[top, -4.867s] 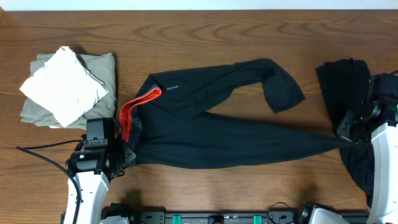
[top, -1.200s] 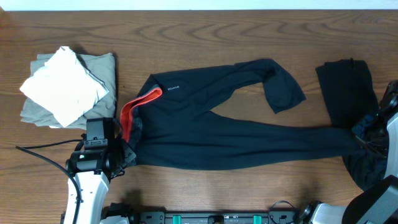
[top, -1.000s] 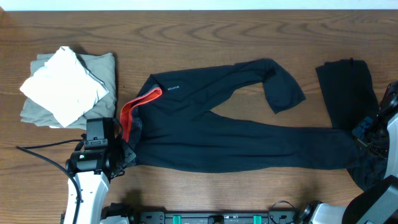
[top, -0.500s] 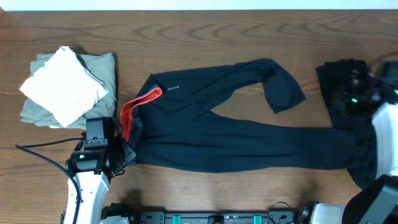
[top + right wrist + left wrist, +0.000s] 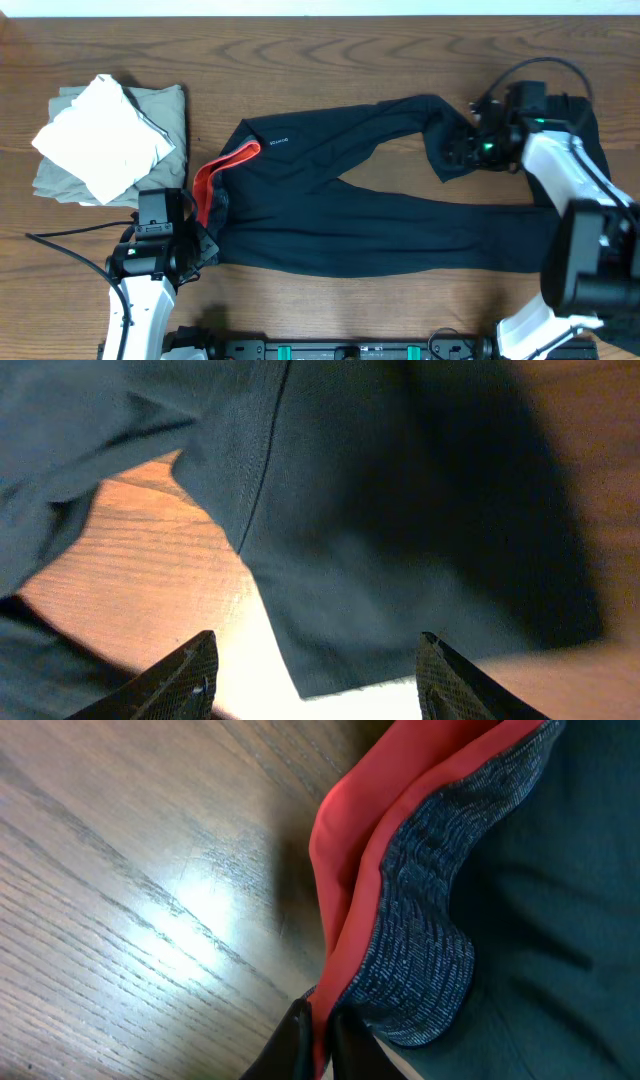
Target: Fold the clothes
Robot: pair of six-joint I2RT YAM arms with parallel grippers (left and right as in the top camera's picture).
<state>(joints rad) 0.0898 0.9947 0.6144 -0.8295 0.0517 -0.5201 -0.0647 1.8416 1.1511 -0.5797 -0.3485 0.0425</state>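
Overhead. Shows black pants (image 5: 330, 215) spread flat across the middle of the table (image 5: 330, 50), waist to the left, legs to the right. Shows the coral-red lining (image 5: 225, 165) turned out at the waist, with a small white logo (image 5: 277, 142) near it. Finds the upper leg bent back on itself at its far end and the lower leg running straight along the near side. Puts the left gripper (image 5: 207, 243) at the near corner of the waist, touching the cloth, and the right gripper (image 5: 462, 150) over the bent-back end of the upper leg. Shows a black piece (image 5: 592, 125) by the right edge, partly hidden behind the right arm. Shows a stack (image 5: 110, 140) of folded light clothes at far left, well apart from the pants.

Left wrist. Shows the fingers (image 5: 290, 1042) pressed together on the red edge of the waistband: jaws closed on the pants. Has dark knit cloth to the right and bare wood to the left.

Right wrist. Shows the fingertips (image 5: 192, 670) wide apart: jaws open, gripping nothing. Looks down on the leg's end, its hem corner below and between the two tips, on bare wood. Somewhat blurred.
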